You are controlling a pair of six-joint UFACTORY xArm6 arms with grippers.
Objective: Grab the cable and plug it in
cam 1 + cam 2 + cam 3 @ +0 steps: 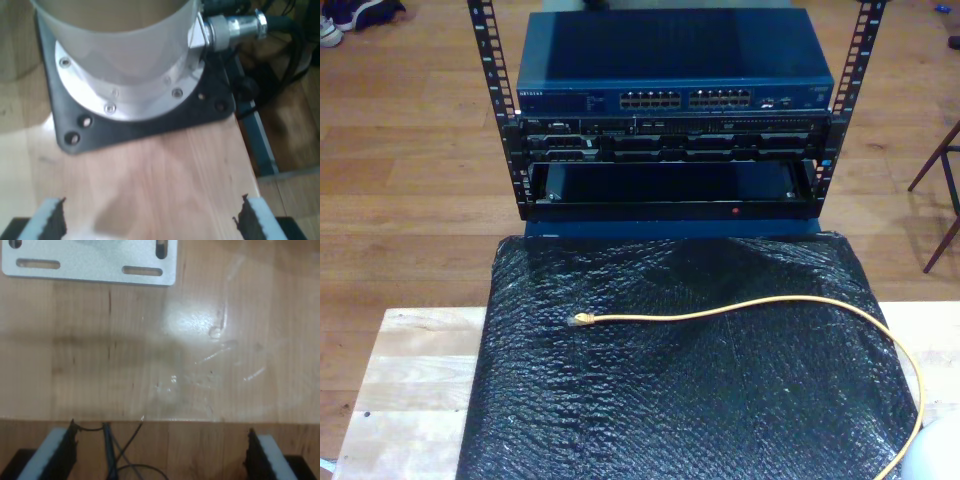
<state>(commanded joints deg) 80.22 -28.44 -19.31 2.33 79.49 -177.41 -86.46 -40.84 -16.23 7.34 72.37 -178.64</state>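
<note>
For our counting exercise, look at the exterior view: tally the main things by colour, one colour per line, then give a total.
Yellow-orange: 1, the cable
Black: 2, the bubble-wrap sheet and the rack frame
Blue: 1, the network switch
Light wood: 1, the table
Total: 5

No readable text anywhere. The dark blue rack-mounted network switch [675, 62] has a small pale marking at the exterior view's left end of its front panel, too blurred to read; port labels there are also illegible.
</note>
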